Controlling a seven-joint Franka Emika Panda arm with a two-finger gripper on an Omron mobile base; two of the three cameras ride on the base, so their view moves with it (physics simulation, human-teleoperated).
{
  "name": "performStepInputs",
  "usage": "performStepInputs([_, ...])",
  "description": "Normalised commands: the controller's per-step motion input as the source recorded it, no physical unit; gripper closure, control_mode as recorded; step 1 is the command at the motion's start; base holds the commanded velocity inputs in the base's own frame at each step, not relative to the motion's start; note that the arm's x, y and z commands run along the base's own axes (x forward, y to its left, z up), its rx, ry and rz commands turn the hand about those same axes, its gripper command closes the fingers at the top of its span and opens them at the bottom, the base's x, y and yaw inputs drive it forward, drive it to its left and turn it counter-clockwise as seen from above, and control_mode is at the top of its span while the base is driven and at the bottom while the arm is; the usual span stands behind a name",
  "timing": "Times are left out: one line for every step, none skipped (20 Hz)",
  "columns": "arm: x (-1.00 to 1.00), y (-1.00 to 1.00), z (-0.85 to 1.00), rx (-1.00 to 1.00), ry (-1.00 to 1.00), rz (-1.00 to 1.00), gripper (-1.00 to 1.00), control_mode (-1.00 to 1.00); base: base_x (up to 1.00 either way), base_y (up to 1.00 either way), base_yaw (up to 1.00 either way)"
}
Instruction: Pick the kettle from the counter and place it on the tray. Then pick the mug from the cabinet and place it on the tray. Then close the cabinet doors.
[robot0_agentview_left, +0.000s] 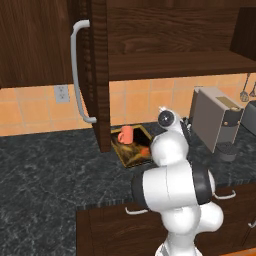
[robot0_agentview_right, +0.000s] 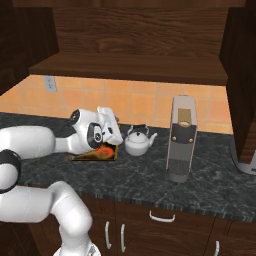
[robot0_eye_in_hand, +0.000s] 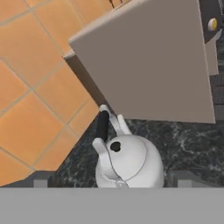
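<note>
Jaws of the white arm's two-finger pincer (robot0_agentview_right: 112, 131) stand wide apart, empty, just left of the squat white-grey kettle (robot0_eye_in_hand: 129, 162) on the dark marbled counter (robot0_agentview_right: 150, 180); a boxy grey machine (robot0_agentview_right: 182, 140) stands beside it. Left base view adds the orange mug (robot0_agentview_left: 126, 134) on the gold-rimmed tray (robot0_agentview_left: 131, 156), behind an open brown cabinet door (robot0_agentview_left: 95, 75).

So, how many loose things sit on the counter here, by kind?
Kettle: 1
Mug: 1
Tray: 1
Coffee machine: 1
Other appliance: 1
Total: 5
</note>
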Motion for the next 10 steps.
performStepInputs([0.61,-0.12,-0.13,0.00,0.12,0.05,-1.00,-1.00,0.00,0.00,0.00])
performStepInputs([0.61,-0.21,-0.14,0.00,0.11,0.05,-1.00,-1.00,0.00,0.00,0.00])
performStepInputs([0.46,-0.21,-0.11,0.00,0.05,0.06,-1.00,-1.00,0.00,0.00,0.00])
performStepInputs([0.42,-0.09,-0.14,0.00,0.05,0.07,-1.00,-1.00,0.00,0.00,0.00])
performStepInputs([0.26,-0.20,-0.20,0.00,0.01,0.06,-1.00,-1.00,0.00,0.00,0.00])
performStepInputs([0.08,-0.35,-0.28,0.00,0.00,0.08,-1.00,-1.00,0.00,0.00,0.00])
performStepInputs([0.13,-0.20,-0.21,0.00,0.00,0.08,-1.00,-1.00,0.00,0.00,0.00])
performStepInputs([0.30,-0.27,-0.08,0.00,0.09,0.07,-1.00,-1.00,0.00,0.00,0.00])
performStepInputs([0.19,-0.38,-0.07,0.04,0.07,0.10,-1.00,-1.00,0.00,0.00,0.00])
performStepInputs([0.16,-0.24,-0.11,0.02,0.05,0.10,-1.00,-1.00,0.00,0.00,0.00])
